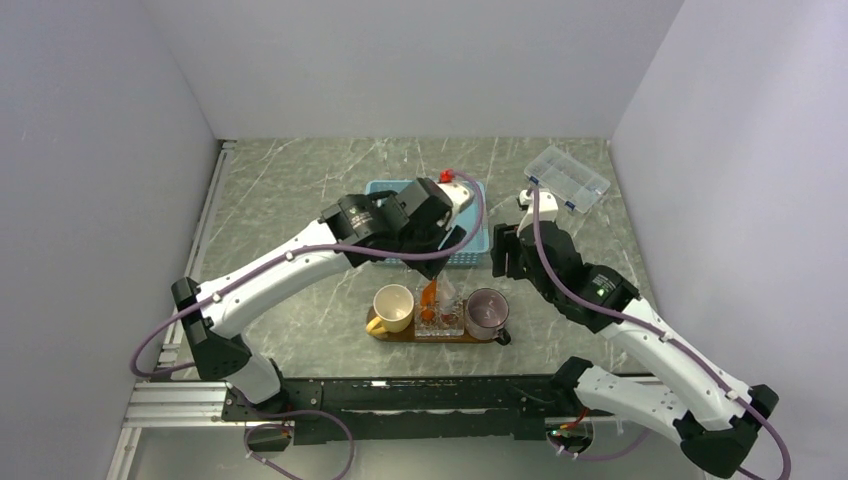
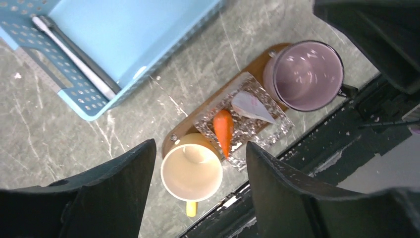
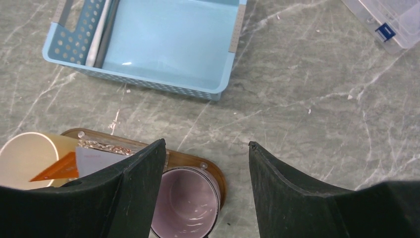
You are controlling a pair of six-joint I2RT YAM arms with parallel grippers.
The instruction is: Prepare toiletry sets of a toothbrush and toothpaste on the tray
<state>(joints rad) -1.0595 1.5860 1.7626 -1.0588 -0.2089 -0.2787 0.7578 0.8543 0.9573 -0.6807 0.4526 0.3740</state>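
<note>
your left gripper (image 2: pixel 199 148) hangs above the tray (image 2: pixel 255 63), jaws spread wide with nothing between them. your right gripper (image 3: pixel 206 144) is just as wide and empty, over the table beside the purple cup (image 3: pixel 184 206). on the tray a yellow cup (image 2: pixel 190 172), a clear glass (image 2: pixel 271 131) and the purple cup stand in a row. the orange toothpaste (image 2: pixel 224 130) and the white toothpaste (image 2: pixel 250 106) sit together in the glass. the white toothbrush (image 2: pixel 74 60) and the grey toothbrush (image 2: pixel 81 53) lie side by side along one wall of the blue basket (image 2: pixel 79 95), off the tray. a clear compartment box (image 1: pixel 566 178) sits at the far right.
</note>
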